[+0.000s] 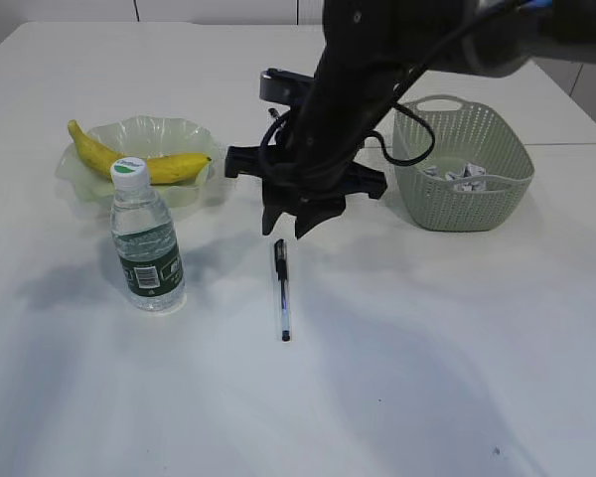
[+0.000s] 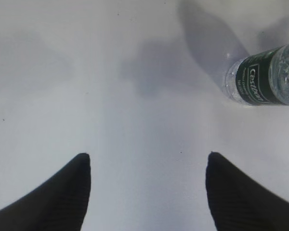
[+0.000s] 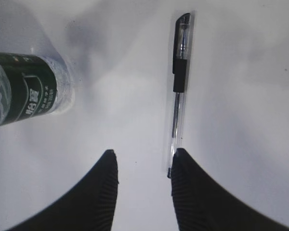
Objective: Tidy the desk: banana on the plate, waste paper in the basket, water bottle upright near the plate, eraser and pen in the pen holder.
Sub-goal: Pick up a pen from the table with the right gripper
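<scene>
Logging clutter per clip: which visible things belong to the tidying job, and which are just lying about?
Job:
banana on the plate
bottle, upright by the plate
pen, flat on the table, right gripper open just above it
basket with paper inside

Lying about:
nothing; eraser and pen holder are not in view
</scene>
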`<state>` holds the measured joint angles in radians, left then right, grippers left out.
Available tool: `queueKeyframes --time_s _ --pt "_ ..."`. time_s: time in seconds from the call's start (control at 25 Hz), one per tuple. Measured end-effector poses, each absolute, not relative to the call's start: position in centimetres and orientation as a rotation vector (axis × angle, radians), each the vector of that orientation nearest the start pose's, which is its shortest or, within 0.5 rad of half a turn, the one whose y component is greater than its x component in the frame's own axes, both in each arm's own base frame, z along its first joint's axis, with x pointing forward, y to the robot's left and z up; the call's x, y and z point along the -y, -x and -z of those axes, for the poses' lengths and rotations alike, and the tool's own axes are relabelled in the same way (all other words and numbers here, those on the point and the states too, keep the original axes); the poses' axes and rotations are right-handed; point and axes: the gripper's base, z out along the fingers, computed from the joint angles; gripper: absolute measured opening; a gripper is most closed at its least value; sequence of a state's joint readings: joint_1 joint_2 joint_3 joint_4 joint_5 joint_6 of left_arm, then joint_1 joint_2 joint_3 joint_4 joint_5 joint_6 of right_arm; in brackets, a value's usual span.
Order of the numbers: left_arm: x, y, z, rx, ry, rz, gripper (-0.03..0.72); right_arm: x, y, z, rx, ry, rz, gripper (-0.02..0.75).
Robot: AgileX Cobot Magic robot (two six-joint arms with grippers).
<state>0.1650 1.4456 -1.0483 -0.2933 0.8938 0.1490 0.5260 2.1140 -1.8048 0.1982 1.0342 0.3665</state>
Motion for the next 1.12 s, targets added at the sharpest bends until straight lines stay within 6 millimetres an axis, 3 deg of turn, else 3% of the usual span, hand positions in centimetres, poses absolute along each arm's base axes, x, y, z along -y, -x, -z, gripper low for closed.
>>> queueKeyframes --time_s 0.36,0.8,1.12 --pt "-2.7 -28.3 -27.1 -2.702 0.218 0.270 0.527 -26.9 -40.7 -18.9 -2.946 0.111 -0.290 0.282" --pt "-2.7 -28.3 -27.1 -2.702 0.211 0.255 0.527 -27.1 -41.1 -14.9 -3.027 0.061 -0.220 0.282" --pt "-2.7 -28.3 -27.1 -2.701 0.211 0.255 0.527 -27.0 -41.3 -14.2 -3.028 0.041 -0.183 0.282"
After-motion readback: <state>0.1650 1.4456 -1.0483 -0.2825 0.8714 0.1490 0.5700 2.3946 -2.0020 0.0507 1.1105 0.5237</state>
